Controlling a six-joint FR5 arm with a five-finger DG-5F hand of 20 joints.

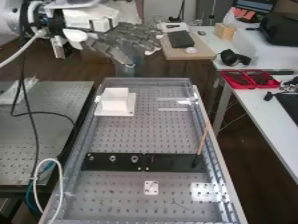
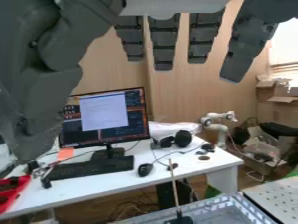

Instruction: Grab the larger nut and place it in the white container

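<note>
In the high view, my hand (image 1: pixel 120 41) hangs up near the far end of the perforated surface (image 1: pixel 140 137), fingers open, loosely extended and empty. The larger nut (image 1: pixel 113 158) stands on the flat black bar (image 1: pixel 173 163), between the smaller nut (image 1: pixel 91 158) and the bearing (image 1: pixel 134 159). Farther along sits the white container (image 1: pixel 116 100), its inside hidden from me. Red trays (image 1: pixel 241 86) hold dark things.

In the wrist view, my fingers (image 2: pixel 163 42) hang spread, nearly straight, before a monitor (image 2: pixel 104 117).

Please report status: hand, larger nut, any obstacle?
Dark grey hand open, empty, high at bench's far end. Larger round metal nut on flat black bar. Smaller metal nut, metal bearing close beside.
</note>
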